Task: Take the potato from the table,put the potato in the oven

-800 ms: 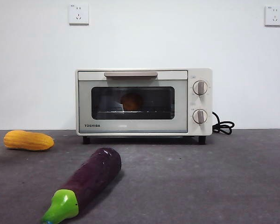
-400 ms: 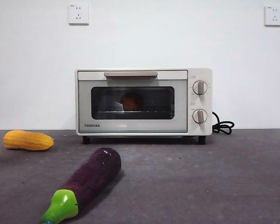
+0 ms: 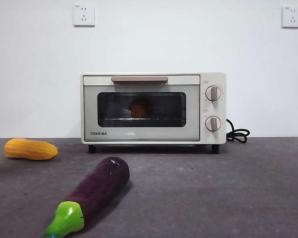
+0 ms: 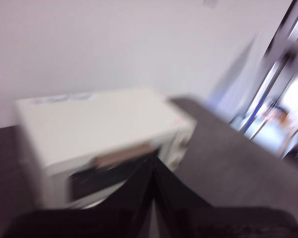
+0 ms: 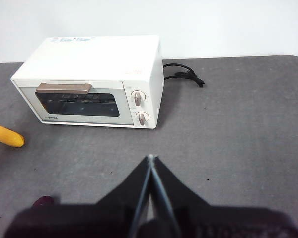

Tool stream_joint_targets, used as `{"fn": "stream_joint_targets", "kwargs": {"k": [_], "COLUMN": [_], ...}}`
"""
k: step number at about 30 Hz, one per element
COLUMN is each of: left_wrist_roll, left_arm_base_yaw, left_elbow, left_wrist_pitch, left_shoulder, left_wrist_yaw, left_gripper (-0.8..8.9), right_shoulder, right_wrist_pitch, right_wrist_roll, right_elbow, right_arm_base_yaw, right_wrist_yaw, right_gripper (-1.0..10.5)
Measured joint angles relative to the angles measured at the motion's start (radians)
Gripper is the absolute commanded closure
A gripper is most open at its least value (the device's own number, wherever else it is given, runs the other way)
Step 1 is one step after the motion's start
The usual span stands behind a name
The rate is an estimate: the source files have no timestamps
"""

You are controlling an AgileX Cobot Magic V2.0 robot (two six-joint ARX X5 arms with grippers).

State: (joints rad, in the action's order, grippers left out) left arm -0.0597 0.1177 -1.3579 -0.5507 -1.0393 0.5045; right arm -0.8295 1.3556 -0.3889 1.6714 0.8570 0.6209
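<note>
Potato (image 3: pixel 140 107) inside shut oven (image 3: pixel 153 108), grippers clear

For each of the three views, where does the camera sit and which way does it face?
Front view: low at table height, facing the oven door; potato inside; no arm visible.
Left wrist view: above, blurred, facing the oven; left gripper shut.
Right wrist view: high, looking down at the oven and table; right gripper shut.
All three share the oven.

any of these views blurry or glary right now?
Left wrist view: heavy motion blur, the oven smeared, left gripper soft-edged. Right wrist view: sharp, right gripper soft-edged. Front view: sharp, even light; the potato dim behind the dark glass door.
</note>
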Motion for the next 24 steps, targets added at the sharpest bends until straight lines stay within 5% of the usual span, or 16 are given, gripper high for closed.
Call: {"fn": "stream_joint_targets", "kwargs": {"k": [3, 7, 12, 24], "left_wrist_roll": [0.185, 0.286, 0.322, 0.309], "left_arm_base_yaw": [-0.008, -0.052, -0.102, -0.128], "left_elbow": [0.000, 0.020, 0.144, 0.775], "left_wrist_pitch": [-0.119, -0.152, -0.015, 0.537], "left_shoulder": [0.011, 0.035, 0.134, 0.383], "left_wrist_yaw": [-0.086, -0.172, -0.179, -0.254], "left_gripper": [8.18, 8.18, 8.18, 8.18], "right_shoulder": [0.000, 0.000, 0.000, 0.000], "right_wrist_pitch": [0.000, 0.000, 0.000, 0.000], "right_wrist_roll": [0.000, 0.000, 0.000, 0.000], "right_elbow": [0.000, 0.000, 0.000, 0.000], "right_arm_base_yaw": [0.000, 0.000, 0.000, 0.000], "right_wrist_yaw": [0.000, 0.000, 0.000, 0.000], "right_gripper": [9.5, 9.5, 9.5, 9.5]}}
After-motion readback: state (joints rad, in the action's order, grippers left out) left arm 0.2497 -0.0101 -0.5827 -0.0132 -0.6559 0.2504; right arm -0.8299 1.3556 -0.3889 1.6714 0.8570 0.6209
